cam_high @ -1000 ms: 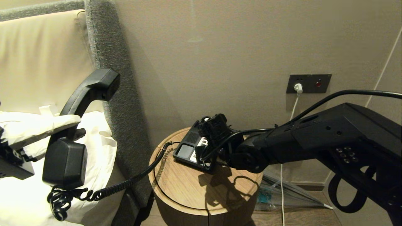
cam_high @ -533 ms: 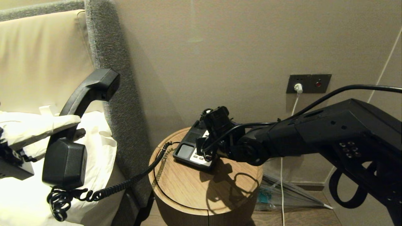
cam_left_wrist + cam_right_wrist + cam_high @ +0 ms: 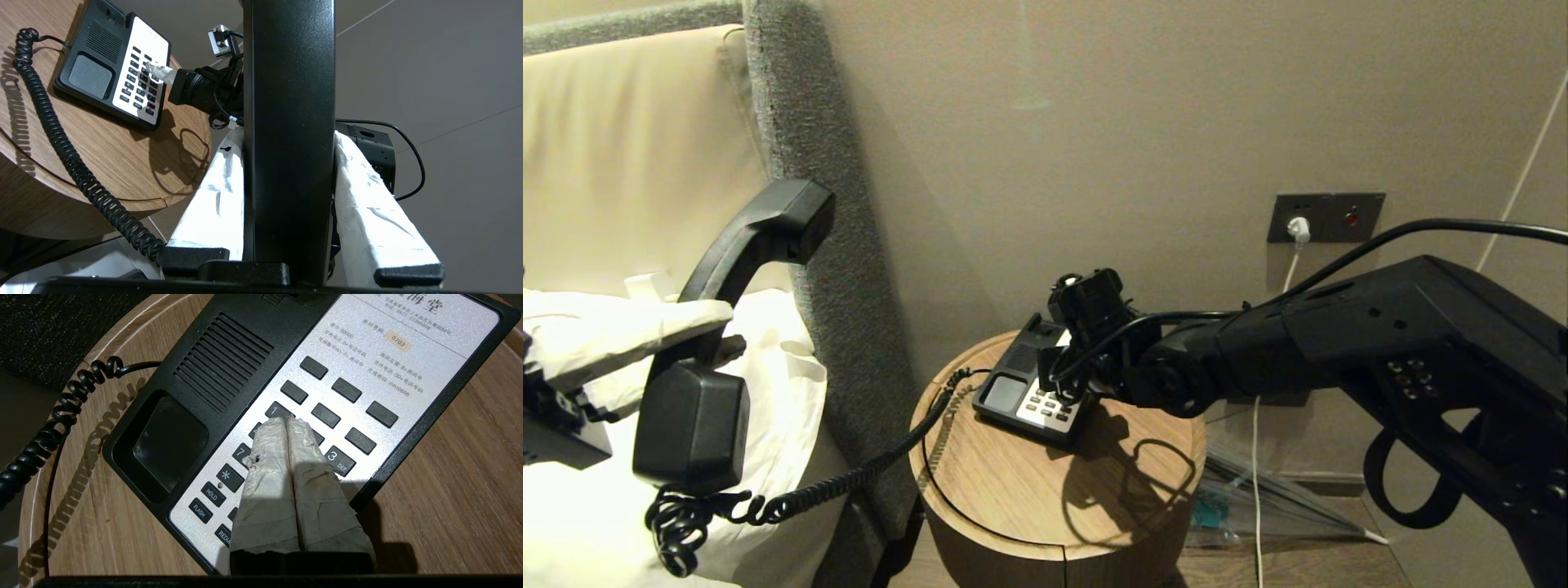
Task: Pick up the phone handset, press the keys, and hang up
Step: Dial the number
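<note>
My right claw (image 3: 286, 424) has its 2 wrapped fingers pressed together into 1 blunt tip, holding nothing. That tip sits over the keys (image 3: 327, 416), at the second row of the number pad, just below the 1 key and between the 7 and the 3; whether it touches or hovers a hair above I cannot tell. The keys lie straight ahead of and under the tip, so the coming press, as I judge it, is a short push along my fingers' own line, down into the faceplate. The phone (image 3: 1033, 388) sits on the round wooden table (image 3: 1029, 490), its long side running from the table's middle back toward the wall. My right arm reaches in from the right, stretched low across the table, wrist tipped down.

My left claw (image 3: 286, 196) is clamped on the handset (image 3: 727, 327), gripping its shaft between both padded fingers. I hold it well left of the table, in front of the pillow (image 3: 776, 392), standing nearly upright, the cord (image 3: 849, 478) sagging back to the phone. The cradle stands bare, so hanging up is not yet done.
</note>
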